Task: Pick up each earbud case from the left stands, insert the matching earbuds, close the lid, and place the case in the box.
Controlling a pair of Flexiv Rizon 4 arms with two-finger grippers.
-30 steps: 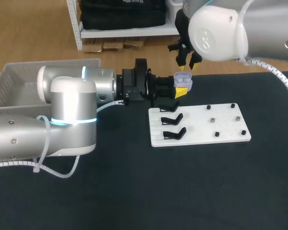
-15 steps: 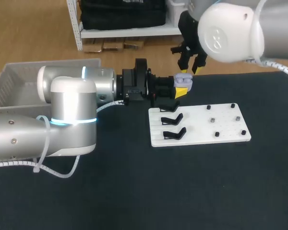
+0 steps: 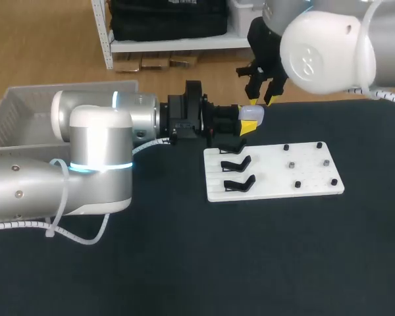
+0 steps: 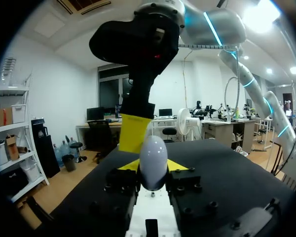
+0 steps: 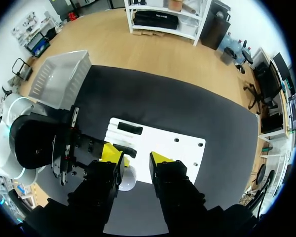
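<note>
My left gripper [image 3: 247, 122] is shut on a pale, rounded earbud case [image 3: 252, 113], held above the far edge of the white stand board [image 3: 276, 172]. The case's lid is down. In the left wrist view the case [image 4: 153, 159] stands upright between the yellow fingertips [image 4: 129, 166]. My right gripper [image 3: 262, 100] hangs just above the case, open, with nothing between its fingers. Looking down from the right wrist, the case [image 5: 128, 178] lies under the right gripper [image 5: 136, 156], off toward one fingertip. Three empty black stands [image 3: 237, 172] sit on the board's left part.
Small dark pegs [image 3: 309, 166] dot the right half of the board. A grey plastic box [image 3: 26, 112] stands at the table's far left, behind my left arm. Dark table surface lies open in front of the board.
The case's lid, open with the earbuds showing, is now shut. My right gripper has shifted a little to the right above it. The left arm has kept still.
</note>
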